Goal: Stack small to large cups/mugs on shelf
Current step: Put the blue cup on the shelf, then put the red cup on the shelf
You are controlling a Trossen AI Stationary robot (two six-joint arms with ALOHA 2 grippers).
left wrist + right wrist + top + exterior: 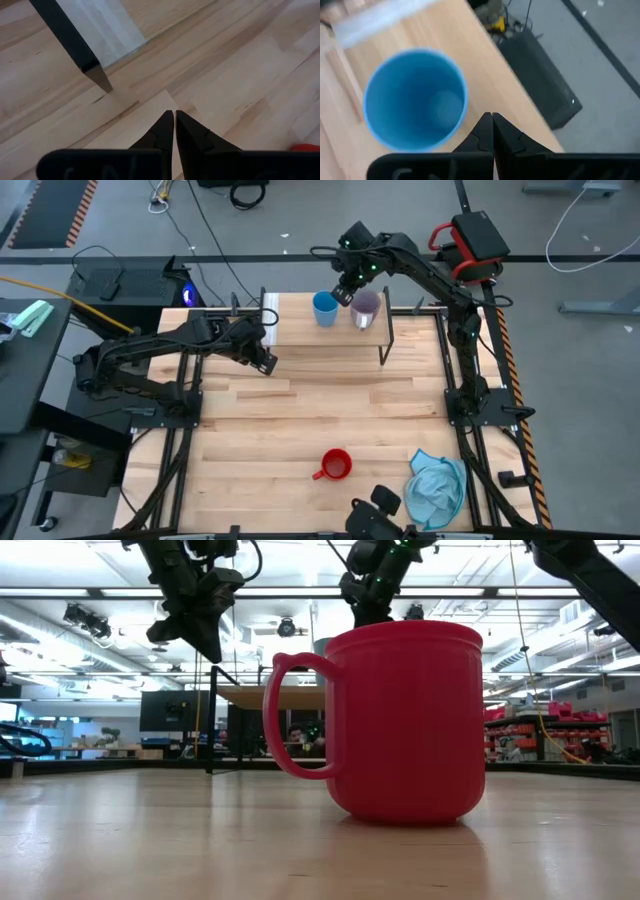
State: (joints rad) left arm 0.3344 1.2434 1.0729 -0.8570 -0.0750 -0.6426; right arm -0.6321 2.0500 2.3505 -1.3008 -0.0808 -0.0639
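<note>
The light blue cup (325, 308) and the translucent purple-grey mug (365, 308) stand upright side by side on the light-wood shelf (300, 340) at the table's far edge. My right gripper (344, 294) hovers shut above the shelf between them. In its wrist view the shut tips (492, 117) sit just beside the blue cup's rim (415, 100) and touch nothing. The red mug (335, 465) stands on the tabletop near the near edge and fills the low view (405, 720). My left gripper (174, 114) is shut above the table by the shelf's left black leg (75, 45).
A light blue cloth (437, 485) lies crumpled at the table's near right corner. The shelf's white strip (268, 315) is at its left end, and black legs (385, 340) stand at its right end. Bare tabletop (320, 400) lies between the shelf and the red mug.
</note>
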